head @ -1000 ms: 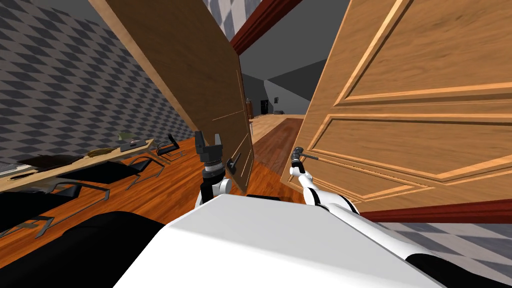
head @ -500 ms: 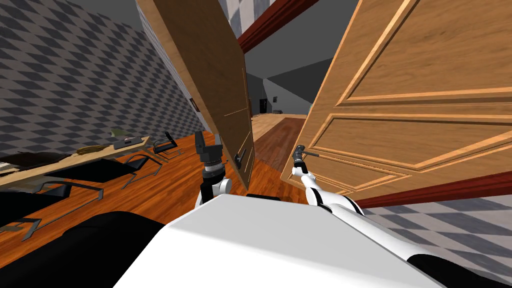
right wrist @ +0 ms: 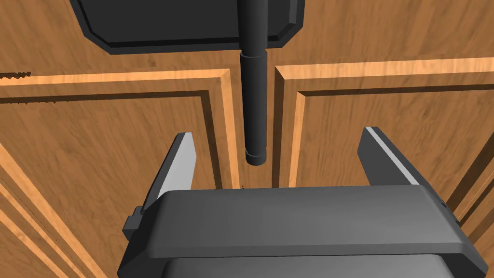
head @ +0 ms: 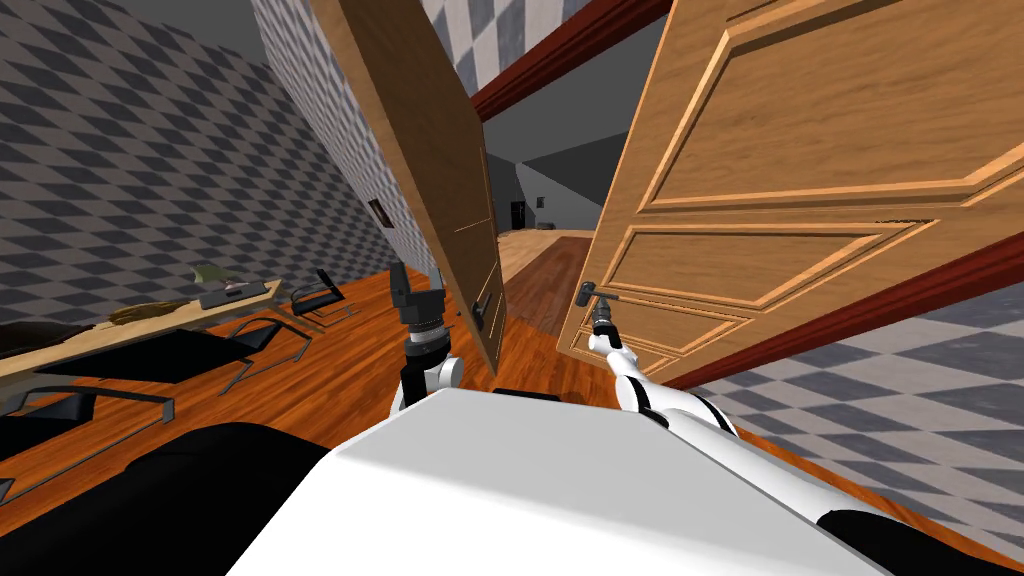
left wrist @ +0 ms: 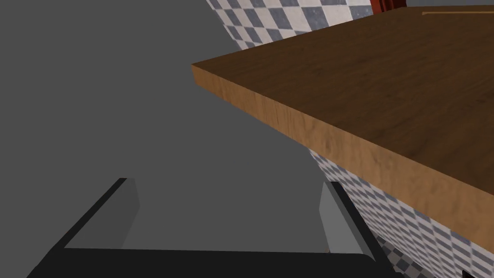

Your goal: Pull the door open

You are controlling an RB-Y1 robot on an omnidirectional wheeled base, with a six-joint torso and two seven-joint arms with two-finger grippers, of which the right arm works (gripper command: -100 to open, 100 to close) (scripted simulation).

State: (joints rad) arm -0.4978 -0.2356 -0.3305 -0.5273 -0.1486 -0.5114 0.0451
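Checkered walls (head: 120,150), wooden floor (head: 330,375), long table (head: 100,335), black chairs (head: 180,355).

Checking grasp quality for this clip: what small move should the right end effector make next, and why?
Probably ease the right end effector slightly forward along the dark cylindrical lever handle of the light brown panelled wooden door before shutting. Its fingers stand open, and just the lever's tip lies between them, so closing now might catch too little.

The door (head: 790,150) is light, grained wood; its handle (right wrist: 254,111) smooth, matt dark grey. The other door (head: 420,150) is darker wood; floor (head: 330,380) reddish wood.
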